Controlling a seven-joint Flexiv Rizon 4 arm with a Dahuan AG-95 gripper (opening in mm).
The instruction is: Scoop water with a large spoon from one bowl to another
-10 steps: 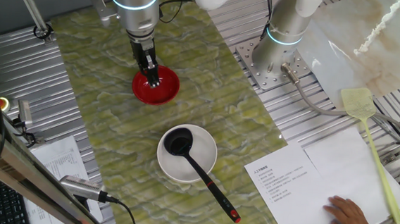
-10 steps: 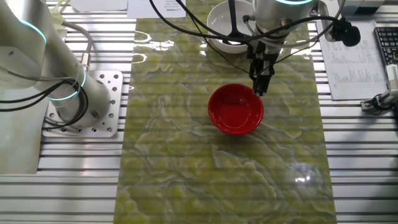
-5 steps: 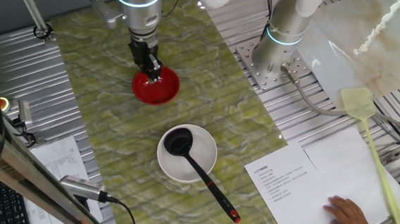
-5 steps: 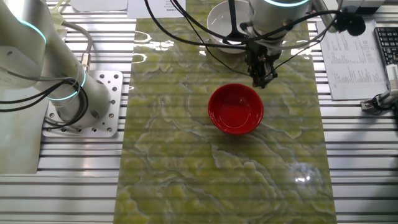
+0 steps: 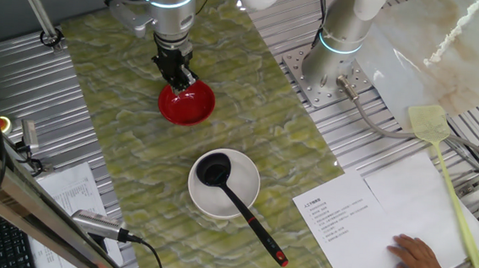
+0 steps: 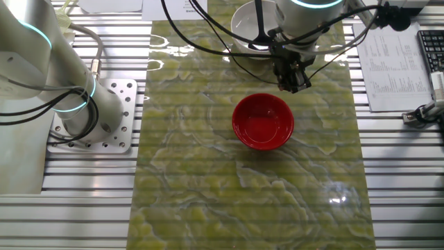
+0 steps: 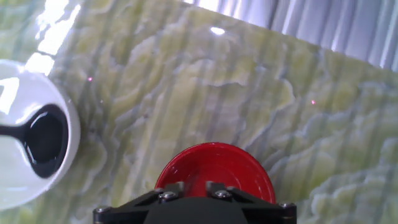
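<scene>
Items as I am seeing them from my station:

Gripper (image 5: 179,78): hanging over the far rim of the red bowl (image 5: 187,104), above it and not touching, holding nothing. In the other fixed view the gripper (image 6: 293,80) is sitting just beyond the red bowl (image 6: 263,122). The fingers are looking close together, but the views are too coarse here; I cannot tell whether they are fully closed. The hand view is showing only the gripper's black body at the bottom edge.

Red bowl (image 7: 215,173): sitting upright on the green marbled mat (image 5: 129,143), well apart from the white bowl.

White bowl (image 5: 240,189): sitting nearer the mat's front edge, upright.

Ladle (image 5: 236,201): lying with its cup inside the white bowl, handle leaning over the rim and its red tip sticking out in the air above the mat. The hand view is catching the cup (image 7: 45,140) inside the white bowl (image 7: 12,183).

Fly swatter (image 5: 444,174): lying on the right, off the mat.

Paper sheet (image 5: 339,214): lying beside the mat, a person's hand (image 5: 421,261) resting near it.
</scene>
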